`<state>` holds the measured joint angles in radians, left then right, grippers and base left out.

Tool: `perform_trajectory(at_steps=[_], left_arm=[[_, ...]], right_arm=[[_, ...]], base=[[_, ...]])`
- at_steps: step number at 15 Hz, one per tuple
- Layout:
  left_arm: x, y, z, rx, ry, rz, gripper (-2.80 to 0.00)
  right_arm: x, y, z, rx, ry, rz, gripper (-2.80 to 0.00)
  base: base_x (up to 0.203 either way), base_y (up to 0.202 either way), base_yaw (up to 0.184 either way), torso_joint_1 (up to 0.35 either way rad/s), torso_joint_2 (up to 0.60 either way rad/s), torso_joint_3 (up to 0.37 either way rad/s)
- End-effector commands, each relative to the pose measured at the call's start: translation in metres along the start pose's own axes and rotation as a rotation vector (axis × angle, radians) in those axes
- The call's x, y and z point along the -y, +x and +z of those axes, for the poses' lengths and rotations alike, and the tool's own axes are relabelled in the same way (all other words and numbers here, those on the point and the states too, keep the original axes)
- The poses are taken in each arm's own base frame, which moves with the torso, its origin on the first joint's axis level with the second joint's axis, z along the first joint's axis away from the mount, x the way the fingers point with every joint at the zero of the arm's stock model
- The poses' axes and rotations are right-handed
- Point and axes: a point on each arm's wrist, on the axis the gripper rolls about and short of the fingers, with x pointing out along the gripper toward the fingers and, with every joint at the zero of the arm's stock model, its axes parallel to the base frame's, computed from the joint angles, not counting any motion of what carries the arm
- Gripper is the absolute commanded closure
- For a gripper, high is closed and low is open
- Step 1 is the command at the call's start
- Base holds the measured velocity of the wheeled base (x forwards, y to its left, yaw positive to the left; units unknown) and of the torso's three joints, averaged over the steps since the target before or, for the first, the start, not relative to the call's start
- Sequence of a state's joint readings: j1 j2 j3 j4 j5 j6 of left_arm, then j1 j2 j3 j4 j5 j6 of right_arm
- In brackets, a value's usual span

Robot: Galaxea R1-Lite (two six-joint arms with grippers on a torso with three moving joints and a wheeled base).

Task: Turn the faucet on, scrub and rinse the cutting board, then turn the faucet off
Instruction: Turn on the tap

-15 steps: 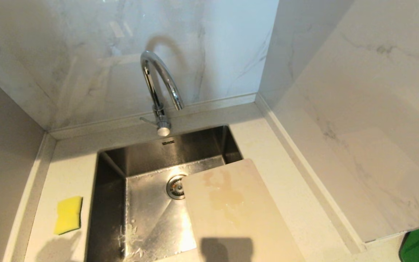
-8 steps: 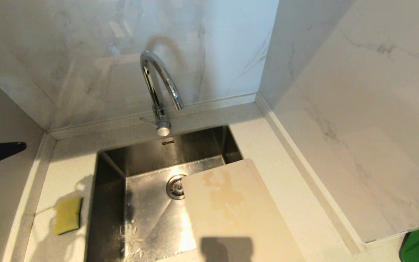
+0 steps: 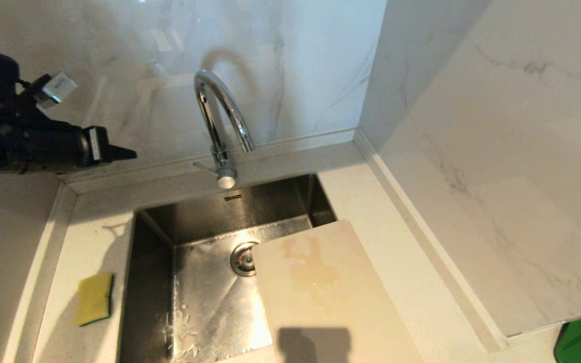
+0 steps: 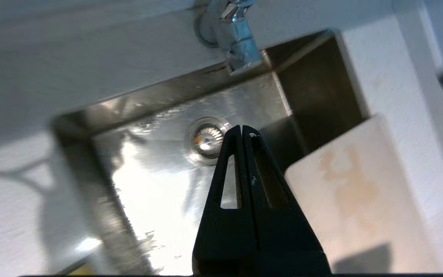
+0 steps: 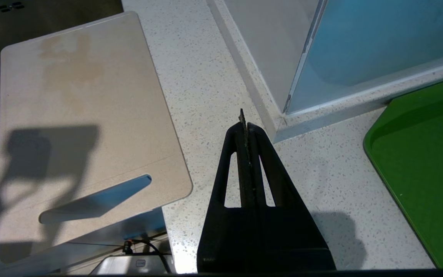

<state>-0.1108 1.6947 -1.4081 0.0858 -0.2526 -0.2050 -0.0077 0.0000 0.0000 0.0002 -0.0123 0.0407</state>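
The chrome faucet (image 3: 220, 113) arches over the back rim of the steel sink (image 3: 154, 262), its side lever (image 3: 205, 167) pointing left; no water runs. The cream cutting board (image 3: 321, 292), tan-stained, lies on the right counter with its left part overhanging the basin. Its slot handle (image 5: 94, 200) shows in the right wrist view. My left gripper (image 3: 128, 152) has come in from the left, high above the counter, shut and empty, well left of the lever. In its own view the left gripper (image 4: 242, 130) points over the drain (image 4: 206, 139). My right gripper (image 5: 244, 125) hangs shut over the counter right of the board.
A yellow sponge (image 3: 94, 298) lies on the left counter beside the sink. Marble walls close the back and right. A green tray (image 5: 425, 161) sits at the far right. White flecks lie on the sink floor (image 3: 179, 333).
My left arm has come down into the head view from the left and reached toward the faucet. The sponge has fallen into its shadow. Nothing else has moved.
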Motion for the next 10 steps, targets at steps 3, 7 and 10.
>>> perform_trajectory(at_steps=[3, 7, 10], left_arm=[[-0.007, 0.081, -0.002, -0.063, -0.142, 0.070, 0.00], [-0.011, 0.102, -0.003, -0.062, -0.172, 0.111, 0.00], [-0.012, 0.111, 0.001, -0.043, -0.196, 0.106, 0.00]], right_arm=[[0.000, 0.000, 0.000, 0.002, 0.001, 0.000, 0.00], [0.000, 0.000, 0.000, 0.002, 0.001, 0.000, 0.00], [0.000, 0.000, 0.000, 0.002, 0.001, 0.000, 0.00]], base=[[0.000, 0.000, 0.000, 0.000, 0.00, 0.000], [0.000, 0.000, 0.000, 0.000, 0.00, 0.000], [0.000, 0.000, 0.000, 0.000, 0.00, 0.000]])
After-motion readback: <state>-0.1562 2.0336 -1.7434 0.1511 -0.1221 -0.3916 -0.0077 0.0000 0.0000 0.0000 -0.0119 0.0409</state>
